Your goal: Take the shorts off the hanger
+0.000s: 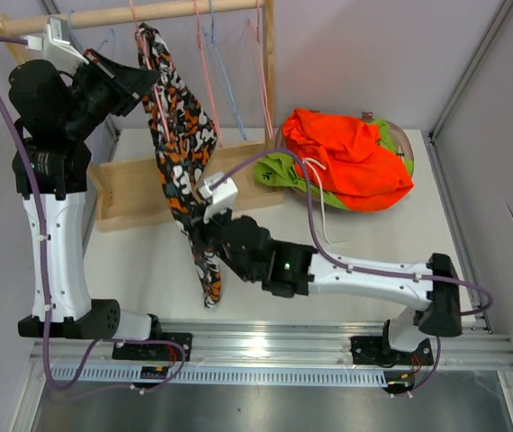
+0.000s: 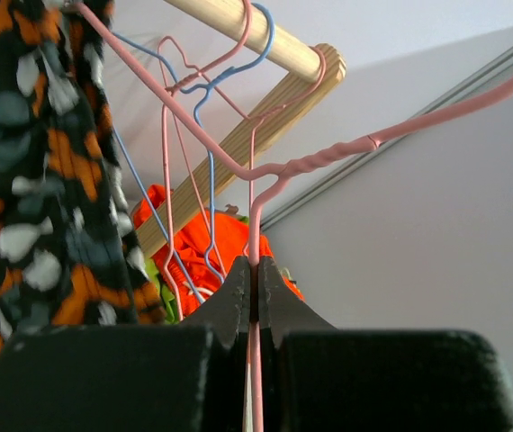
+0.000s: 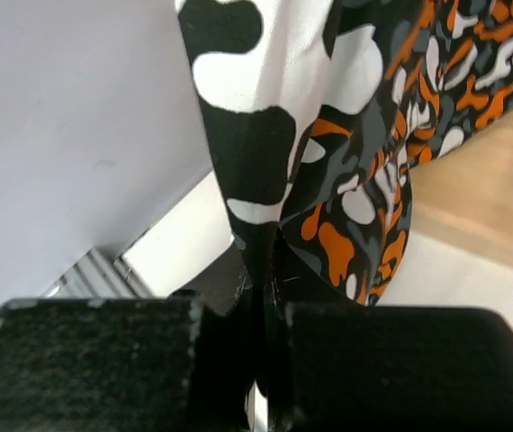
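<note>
Left wrist view: the left gripper (image 2: pixel 255 274) is pinching the wire of a pink hanger (image 2: pixel 328 155), fingers pressed together on it with no gap showing. From the pinch the wire is running up and to the left toward the camouflage shorts (image 2: pixel 49 207), which are hanging just beside the gripper. Behind, more wire hangers, among them a blue hanger (image 2: pixel 201 135), are hooking over the wooden rail (image 2: pixel 292 54).

Right wrist view: the right gripper (image 3: pixel 265 283) is clamping a fold of the same camouflage cloth, fingers closed tight on it. The cloth is rising from the pinch, up and to the right.

Top external view: the camouflage shorts are hanging from the left part of the rail, above the far left corner of the table (image 1: pixel 148 261). They are trailing down across the wooden base board (image 1: pixel 130 193) toward the near edge. The right gripper is gripping them low, about mid-table, and the left gripper is sitting up by the rail. At the far right corner of the table, orange shorts (image 1: pixel 351 157) are lying heaped over lime green shorts (image 1: pixel 279 171), well apart from both grippers.
</note>
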`<control>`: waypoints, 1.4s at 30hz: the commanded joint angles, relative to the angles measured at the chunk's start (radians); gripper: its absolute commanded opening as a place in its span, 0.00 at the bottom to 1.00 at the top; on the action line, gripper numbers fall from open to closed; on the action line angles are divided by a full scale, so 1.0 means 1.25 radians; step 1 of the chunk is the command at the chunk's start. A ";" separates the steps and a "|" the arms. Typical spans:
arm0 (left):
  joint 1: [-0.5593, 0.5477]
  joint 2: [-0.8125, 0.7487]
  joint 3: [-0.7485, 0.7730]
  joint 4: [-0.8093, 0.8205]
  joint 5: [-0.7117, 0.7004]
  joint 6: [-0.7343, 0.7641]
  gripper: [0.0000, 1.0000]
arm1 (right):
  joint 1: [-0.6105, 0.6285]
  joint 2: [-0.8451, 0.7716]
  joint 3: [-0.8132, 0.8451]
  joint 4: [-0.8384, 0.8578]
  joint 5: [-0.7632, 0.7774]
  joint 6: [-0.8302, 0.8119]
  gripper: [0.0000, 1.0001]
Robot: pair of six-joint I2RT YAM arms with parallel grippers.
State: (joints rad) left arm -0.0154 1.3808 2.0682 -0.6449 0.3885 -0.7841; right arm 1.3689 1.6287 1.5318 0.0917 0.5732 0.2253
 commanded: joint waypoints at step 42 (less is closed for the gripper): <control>0.010 -0.329 -0.213 -0.082 -0.165 0.102 0.00 | 0.001 -0.316 -0.103 -0.071 0.237 -0.057 0.00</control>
State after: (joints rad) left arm -0.0097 0.9291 1.7878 -0.7639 0.2371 -0.6975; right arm 1.3567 1.4109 1.4071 -0.0612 0.7067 0.1936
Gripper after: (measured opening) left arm 0.019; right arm 0.018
